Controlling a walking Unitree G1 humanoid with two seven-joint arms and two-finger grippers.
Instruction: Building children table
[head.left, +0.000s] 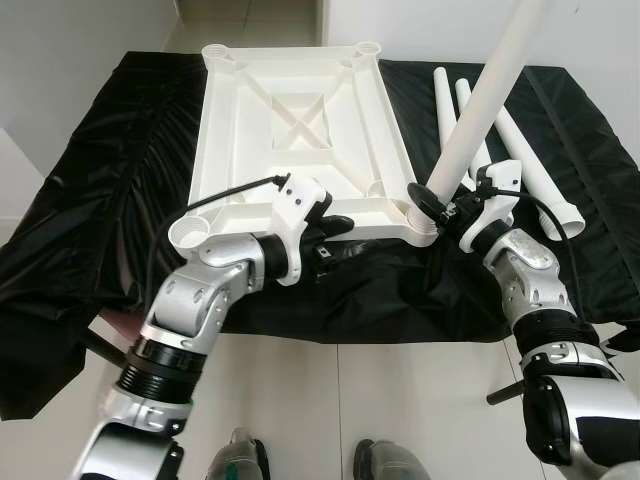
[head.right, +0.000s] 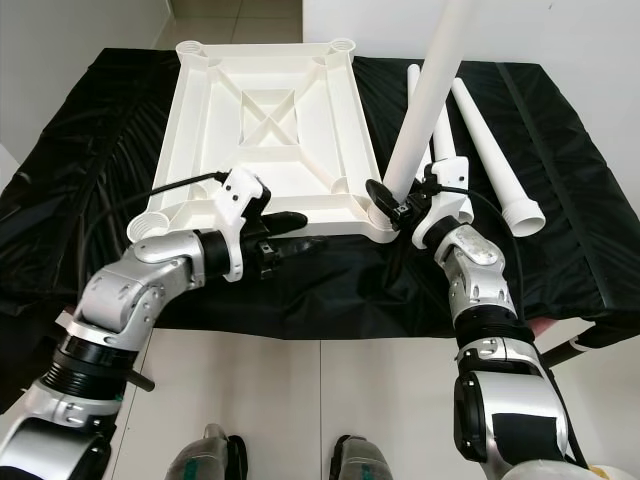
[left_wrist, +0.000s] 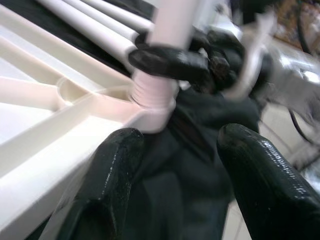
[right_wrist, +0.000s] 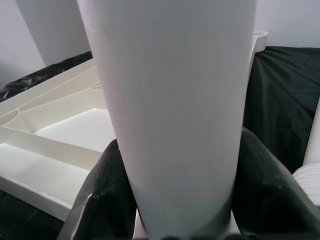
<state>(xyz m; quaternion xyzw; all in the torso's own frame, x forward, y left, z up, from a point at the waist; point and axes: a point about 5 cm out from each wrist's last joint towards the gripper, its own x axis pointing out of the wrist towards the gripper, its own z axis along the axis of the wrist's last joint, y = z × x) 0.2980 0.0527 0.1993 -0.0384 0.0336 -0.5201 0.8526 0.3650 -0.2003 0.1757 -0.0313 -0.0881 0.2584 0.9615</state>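
Observation:
An upturned white tabletop (head.left: 250, 150) lies on a black cloth. My right gripper (head.left: 440, 205) is shut on a long white leg (head.left: 480, 100), low down near its threaded end (left_wrist: 150, 92). That end sits in the tabletop's near right corner socket (head.left: 420, 225), and the leg leans up and to the right. My left gripper (head.left: 345, 240) is open along the tabletop's near edge, pointing at that corner, with nothing between its fingers (left_wrist: 110, 175). In the right wrist view both black fingers (right_wrist: 105, 190) hug the leg (right_wrist: 170, 100).
Three spare white legs (head.left: 530, 160) lie on the cloth right of the tabletop. The near left socket (head.left: 190, 232) stands open. The black cloth (head.left: 100, 200) hangs over the near edge. Pale floor tiles (head.left: 340, 400) and my feet are below.

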